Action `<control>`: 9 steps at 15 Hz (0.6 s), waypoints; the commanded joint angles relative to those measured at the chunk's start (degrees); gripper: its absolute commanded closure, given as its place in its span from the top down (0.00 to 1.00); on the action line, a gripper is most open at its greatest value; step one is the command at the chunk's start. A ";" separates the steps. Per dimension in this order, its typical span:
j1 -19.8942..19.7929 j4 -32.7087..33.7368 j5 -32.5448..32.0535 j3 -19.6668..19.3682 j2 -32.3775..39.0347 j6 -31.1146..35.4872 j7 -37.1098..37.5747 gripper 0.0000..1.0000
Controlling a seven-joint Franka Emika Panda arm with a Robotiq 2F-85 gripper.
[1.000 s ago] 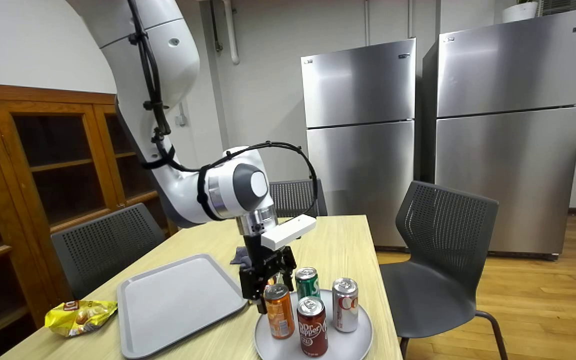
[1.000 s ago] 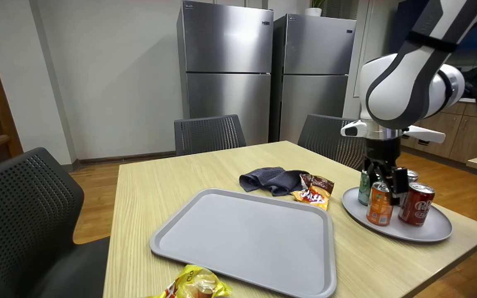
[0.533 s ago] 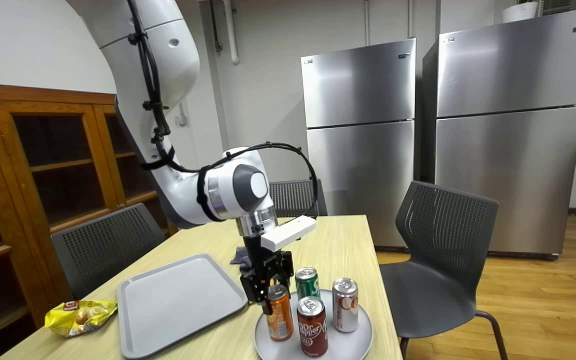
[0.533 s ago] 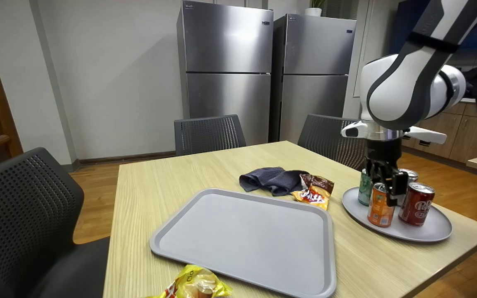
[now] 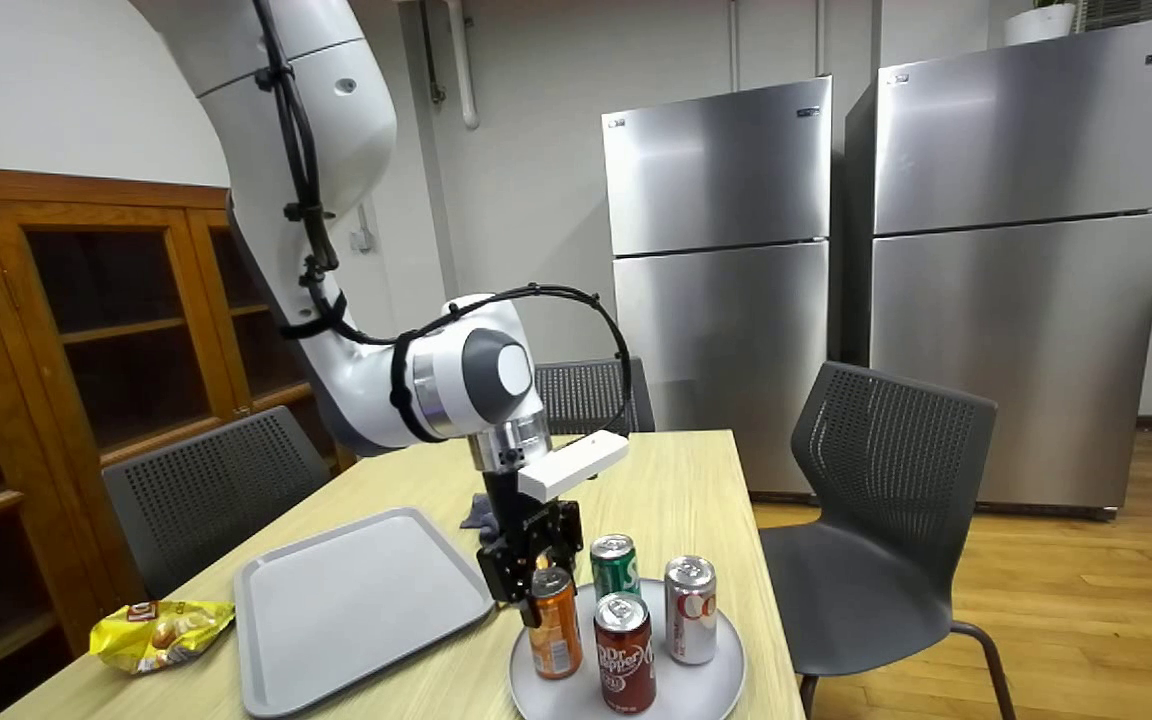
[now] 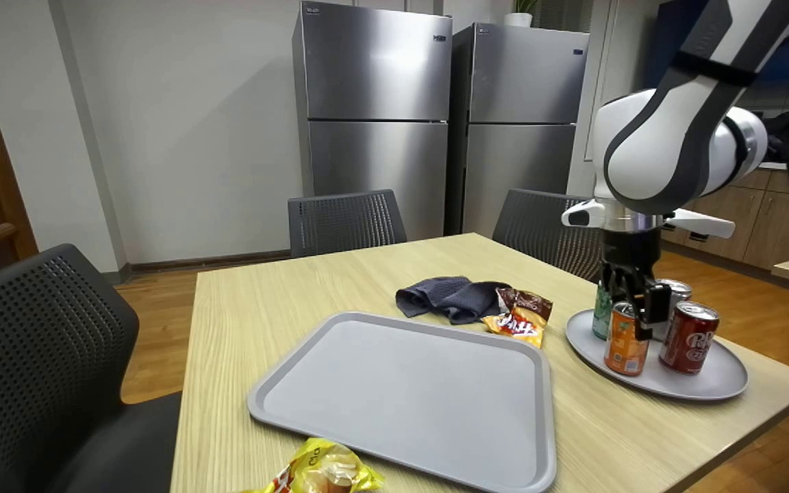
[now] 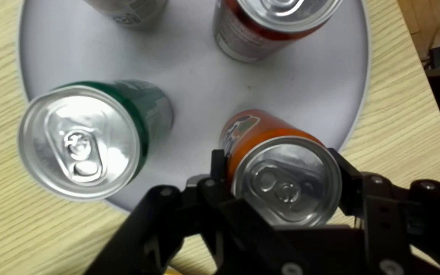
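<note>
pale table (image 5: 681, 490) beneath, the gripper (image 7: 279, 170) clamps an orange can (image 5: 557, 633) near a dr pepper can (image 5: 626, 656).

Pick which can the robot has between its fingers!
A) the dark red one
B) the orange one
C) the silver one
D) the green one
B: in the wrist view, the gripper is closed on the orange can, with a black finger on each side of it.
</note>
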 commanded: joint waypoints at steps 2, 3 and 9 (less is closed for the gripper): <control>-0.23 -1.29 1.88 2.89 -3.76 0.01 -0.17 0.38; -0.17 -1.16 2.79 3.70 -4.03 -0.16 -0.42 0.38; 1.79 -0.11 6.58 7.83 -5.33 -0.84 -0.01 0.38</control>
